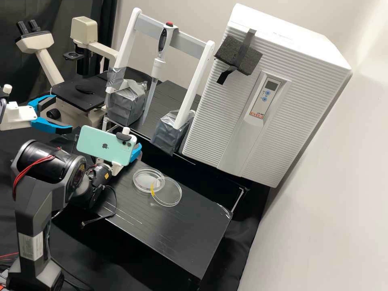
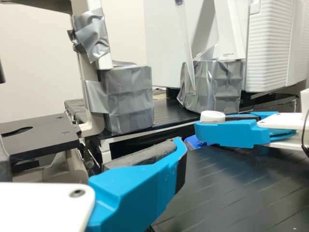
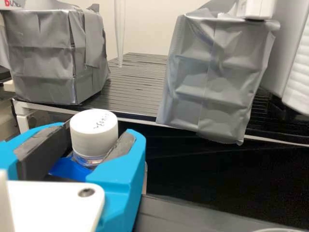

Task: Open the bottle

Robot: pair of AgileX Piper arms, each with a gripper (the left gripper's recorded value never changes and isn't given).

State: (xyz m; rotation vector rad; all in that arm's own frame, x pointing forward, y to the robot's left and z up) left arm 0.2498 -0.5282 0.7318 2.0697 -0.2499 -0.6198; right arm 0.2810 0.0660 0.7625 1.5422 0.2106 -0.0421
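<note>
Bottle [image 3: 94,140]: small, apparently clear at the neck, topped by a round white cap [image 3: 94,126] with a smooth matt face. Stands upright, clenched just under the cap by the right gripper [image 3: 87,147], left of centre in the high view, beside the mint-green phone [image 1: 106,144]. Gripped that low, probably, to stop the body turning while leaving the whole cap free above the fingers. Pressed on both sides by dark grey rubbery pads [image 3: 41,142] set in chunky bright blue plastic, likely for friction on a slick wall. At the far left edge of the high view: left gripper [image 1: 60,113], spread wide and holding nothing, well apart from the bottle, with the cap ahead of it at about its own height, presumably placed to close on the cap and twist. Unscrewing not yet begun, judging by the cap seated fully down. Lower centre of the high view: two shallow clear round dishes [image 1: 166,193], rims overlapping, one flat on the grooved black bench [image 1: 182,230], the other tilted. Toward upper centre: slim pipette [image 1: 158,56] hung tip-down in a white frame [image 1: 197,79], footed in boxy blocks wrapped in creased silver-grey tape [image 3: 212,72], probably as ballast against tipping. At right, a large white ribbed cabinet [image 1: 279,101].
</note>
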